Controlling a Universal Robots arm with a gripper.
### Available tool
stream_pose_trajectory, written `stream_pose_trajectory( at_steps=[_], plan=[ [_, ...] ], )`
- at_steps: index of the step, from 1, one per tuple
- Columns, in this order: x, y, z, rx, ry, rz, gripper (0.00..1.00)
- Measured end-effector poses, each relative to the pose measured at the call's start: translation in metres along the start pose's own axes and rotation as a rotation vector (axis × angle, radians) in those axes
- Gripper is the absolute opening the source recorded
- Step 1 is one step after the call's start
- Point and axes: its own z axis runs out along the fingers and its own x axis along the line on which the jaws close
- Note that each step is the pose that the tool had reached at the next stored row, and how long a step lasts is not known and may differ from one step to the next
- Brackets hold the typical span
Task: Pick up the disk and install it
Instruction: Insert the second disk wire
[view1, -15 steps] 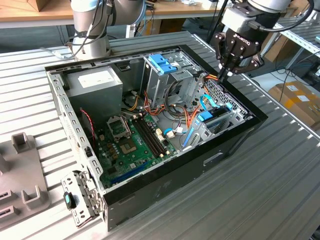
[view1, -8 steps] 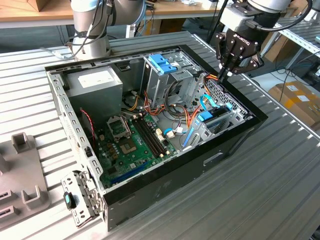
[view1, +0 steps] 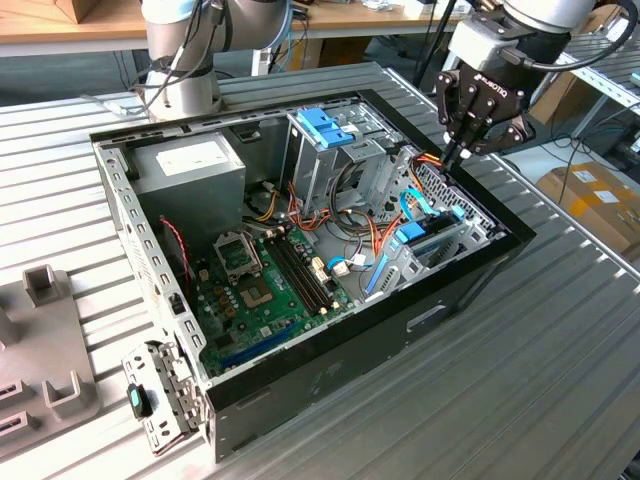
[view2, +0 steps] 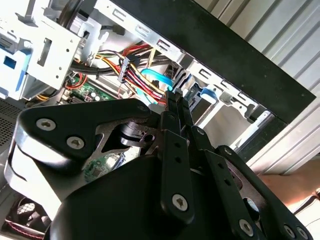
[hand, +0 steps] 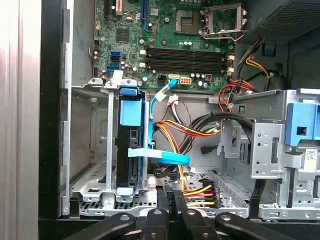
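The disk (hand: 131, 150) stands on edge in the metal bay of the open computer case (view1: 330, 360), inside its light-blue carrier. In the exterior view the disk (view1: 418, 237) sits low in the case on that view's right. My gripper (view1: 453, 160) hovers over the case's rim, above and behind the disk's bay and apart from it. In both wrist views the fingers are nearly closed: gripper (view2: 176, 95), gripper (hand: 172, 189). A light-blue data cable (hand: 160, 155) crosses in front of the disk.
A tall metal drive cage (view1: 330, 150) with a blue latch (hand: 302, 127) stands beside the bay. Coloured cables (hand: 190, 130) run between them. The motherboard (view1: 260, 280) and power supply (view1: 190, 160) fill the rest of the case. Grey fixtures (view1: 40, 330) lie at the exterior view's left.
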Motion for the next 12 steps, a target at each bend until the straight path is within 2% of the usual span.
stream_pose_trajectory(
  at_steps=[5,12],
  plan=[
    [0.0063,0.0006,0.0016,0.0007,-0.0005,0.0,0.16],
    [0.0097,0.0008,0.0053,0.0007,-0.0005,0.0,0.16]
  ],
)
